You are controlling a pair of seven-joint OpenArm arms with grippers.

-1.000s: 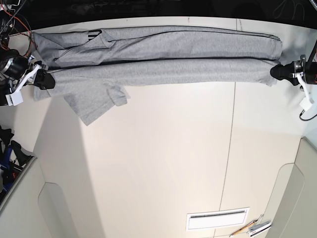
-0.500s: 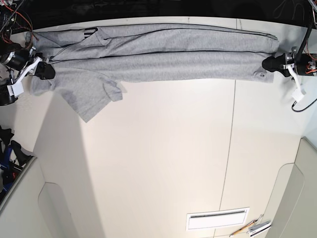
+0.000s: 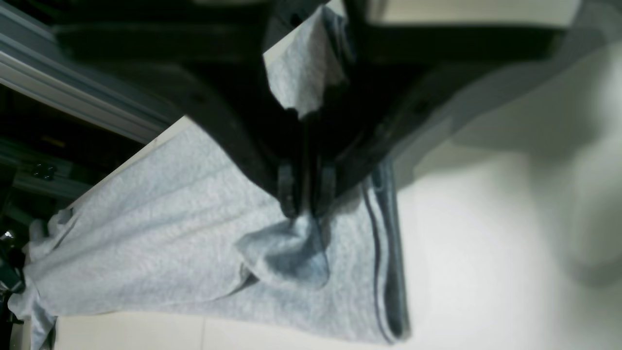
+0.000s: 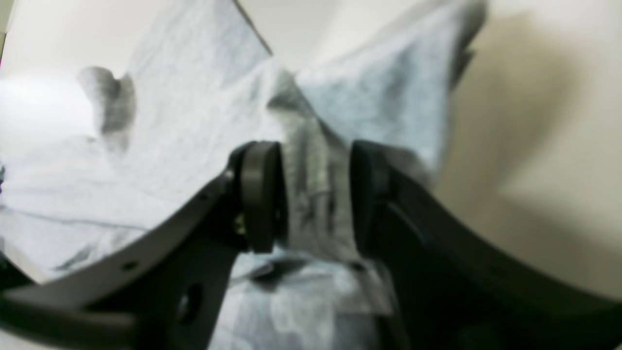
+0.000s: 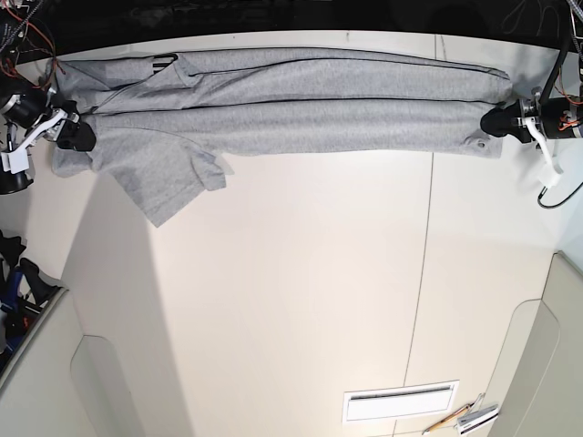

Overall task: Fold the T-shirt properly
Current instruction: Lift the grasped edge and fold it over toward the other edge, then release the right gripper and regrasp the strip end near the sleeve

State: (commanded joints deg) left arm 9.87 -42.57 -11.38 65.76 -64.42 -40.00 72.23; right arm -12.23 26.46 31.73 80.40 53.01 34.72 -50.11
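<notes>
The light grey T-shirt (image 5: 291, 114) lies stretched in a long folded band across the far edge of the table, one sleeve (image 5: 164, 177) hanging toward me at the left. My left gripper (image 5: 496, 120) is shut on the T-shirt's right end; in the left wrist view its fingertips (image 3: 305, 197) pinch a bunch of the T-shirt (image 3: 160, 233) just above the table. My right gripper (image 5: 82, 134) is partly open at the T-shirt's left end; in the right wrist view its pads (image 4: 260, 194) stand apart with a loose fold of the T-shirt (image 4: 316, 189) between them. No lettering shows.
The cream table (image 5: 301, 300) reaches toward me, with a seam (image 5: 421, 273) running down its right part. A white vent plate (image 5: 401, 401) and small tools (image 5: 465, 419) lie near the front right. Wires and dark frame parts (image 5: 23, 36) sit at the back left.
Both grippers have barely moved the near fold of the T-shirt. The band still lies close to the back fold, and the sleeve has barely shifted with it.
</notes>
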